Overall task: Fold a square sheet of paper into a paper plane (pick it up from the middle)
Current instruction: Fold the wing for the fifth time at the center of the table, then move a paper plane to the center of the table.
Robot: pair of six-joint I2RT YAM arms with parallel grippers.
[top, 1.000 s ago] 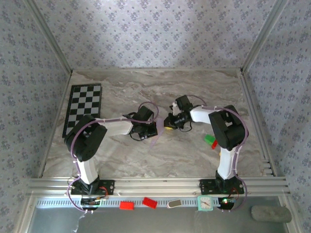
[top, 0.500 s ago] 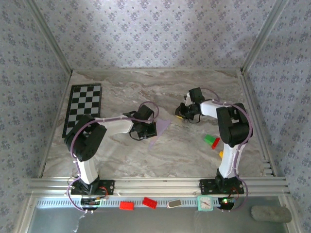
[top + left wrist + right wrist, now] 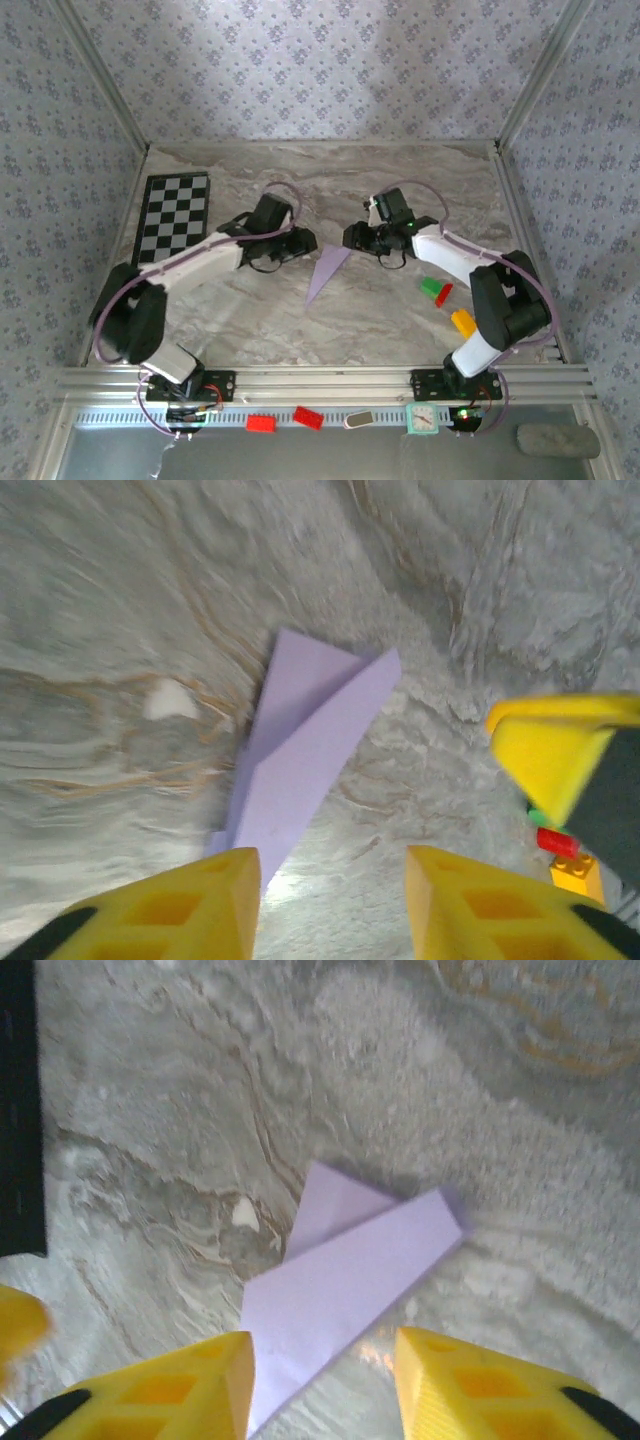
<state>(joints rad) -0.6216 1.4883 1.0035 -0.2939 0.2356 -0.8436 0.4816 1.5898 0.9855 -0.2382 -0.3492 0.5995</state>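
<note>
The pale lilac paper lies folded as a narrow pointed paper plane [image 3: 325, 272] flat on the marble table, its tip toward the near side. It also shows in the left wrist view as the paper plane [image 3: 305, 750] and in the right wrist view as the paper plane [image 3: 340, 1280], with one flap slightly raised. My left gripper [image 3: 302, 240] hovers just left of its wide end, open, nothing between the fingers [image 3: 170, 910]. My right gripper [image 3: 354, 237] hovers just right of that end, open as well and holding nothing [image 3: 325, 1385].
A black-and-white checkerboard [image 3: 175, 222] lies at the far left. A green and red block [image 3: 433, 291] and a yellow block [image 3: 462, 321] sit on the right by the right arm. Two red blocks [image 3: 262, 423] and a small clock [image 3: 422, 418] rest on the front rail.
Both grippers went from shut to open and let the paper go. The plane now lies free on the table, the left gripper lifted just to the left of it.
</note>
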